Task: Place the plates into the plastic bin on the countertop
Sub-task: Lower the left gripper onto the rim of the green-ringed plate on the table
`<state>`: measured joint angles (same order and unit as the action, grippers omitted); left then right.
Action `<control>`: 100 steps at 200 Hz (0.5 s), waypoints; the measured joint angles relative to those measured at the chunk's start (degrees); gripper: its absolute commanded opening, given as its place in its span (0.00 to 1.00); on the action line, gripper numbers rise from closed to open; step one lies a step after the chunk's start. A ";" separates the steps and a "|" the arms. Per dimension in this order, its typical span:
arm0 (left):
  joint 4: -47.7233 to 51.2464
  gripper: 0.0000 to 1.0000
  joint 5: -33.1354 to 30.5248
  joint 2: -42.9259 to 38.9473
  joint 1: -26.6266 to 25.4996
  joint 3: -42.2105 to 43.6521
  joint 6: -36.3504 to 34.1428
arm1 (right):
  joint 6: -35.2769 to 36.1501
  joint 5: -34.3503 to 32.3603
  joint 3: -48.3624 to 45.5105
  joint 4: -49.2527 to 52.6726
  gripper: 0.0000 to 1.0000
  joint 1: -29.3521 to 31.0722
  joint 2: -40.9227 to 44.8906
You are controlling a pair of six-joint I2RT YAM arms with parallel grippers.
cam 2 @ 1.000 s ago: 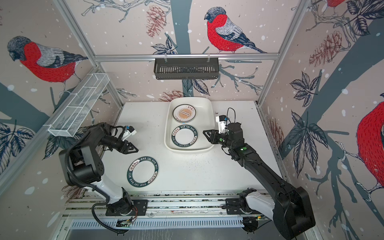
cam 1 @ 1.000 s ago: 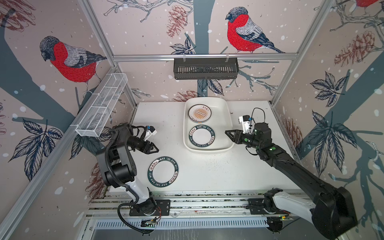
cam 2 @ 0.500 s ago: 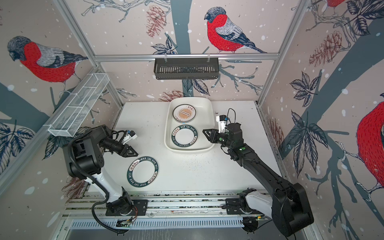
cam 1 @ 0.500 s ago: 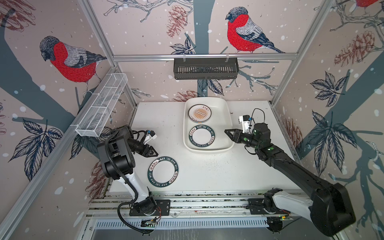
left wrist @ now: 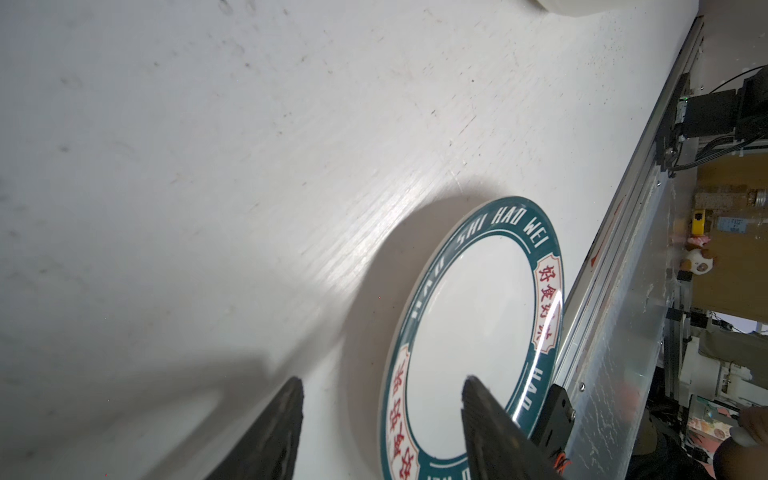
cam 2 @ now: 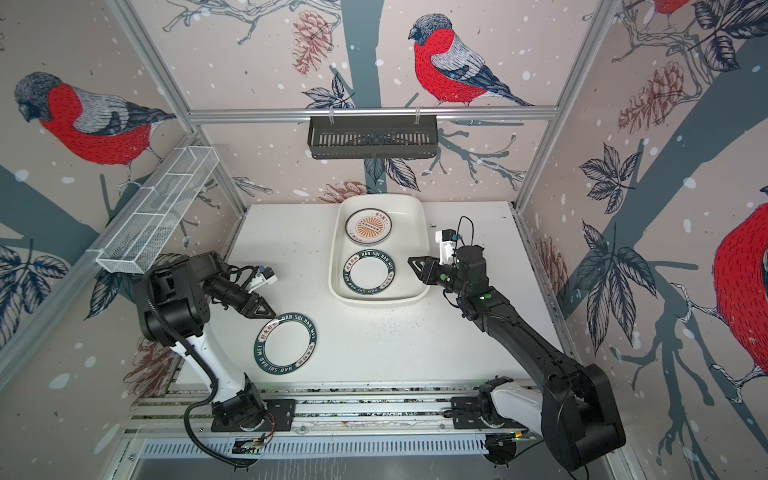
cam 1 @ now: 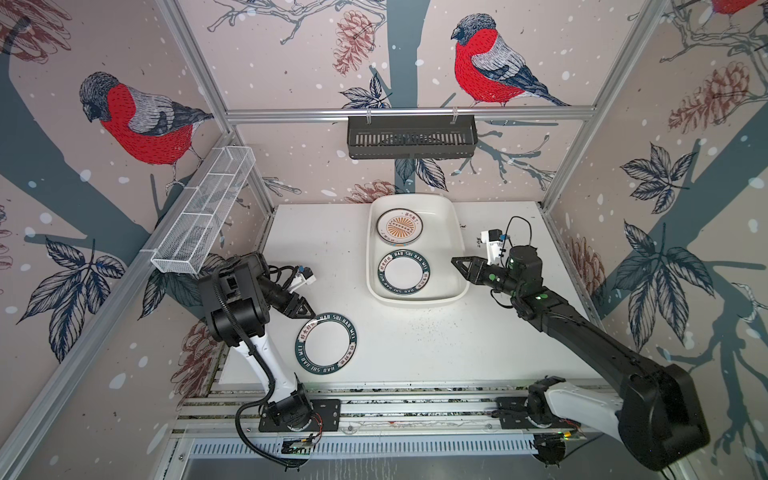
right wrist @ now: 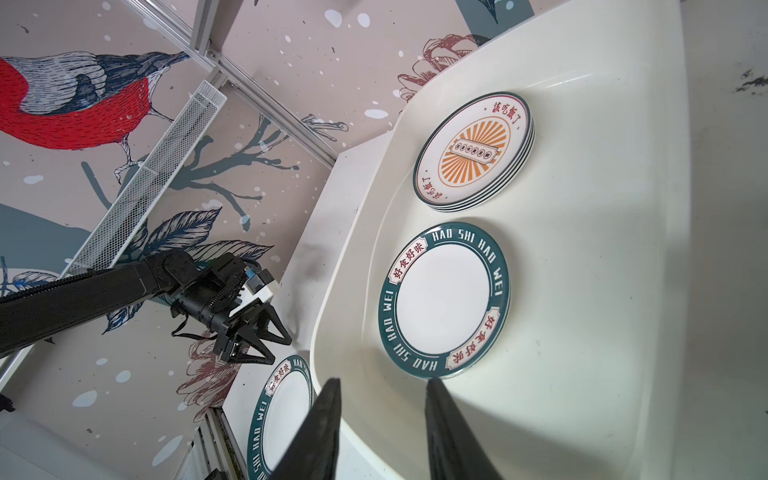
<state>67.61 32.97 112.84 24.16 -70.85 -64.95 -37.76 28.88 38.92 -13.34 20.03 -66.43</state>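
Lying flat on the surface (cam 1: 415, 340), the lettered-rim plate (cam 1: 326, 345) looks stiff, glossy, slippery, chippable; take its rim nearest the left pincer (cam 1: 306, 308), gaping empty just beside it. Right pincer (cam 1: 459, 268), likewise spread and empty, hangs by the plastic bin (cam 1: 444, 249)

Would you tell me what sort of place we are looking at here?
Probably a lab robot cell staged as a kitchen counter: aluminium framing edges bird-print wallpaper, and the left arm and right arm are bolted to a rail along the front of the countertop.
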 measured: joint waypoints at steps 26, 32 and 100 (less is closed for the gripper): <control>0.20 0.60 -0.24 1.95 0.00 -0.81 -0.44 | -0.22 -0.04 0.00 -0.02 0.36 -0.09 -0.07; 0.42 0.60 -0.20 2.19 0.00 -1.01 -0.55 | -0.26 -0.04 0.00 0.00 0.36 -0.09 -0.07; 3.28 0.56 -0.09 4.24 -1.84 -0.98 -2.05 | -1.07 -0.42 0.00 -0.02 0.36 -0.09 -0.13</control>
<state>70.89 32.88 117.08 22.33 -71.83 -67.00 -38.83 28.47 38.92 -13.37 19.94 -66.57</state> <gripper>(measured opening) 0.563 0.359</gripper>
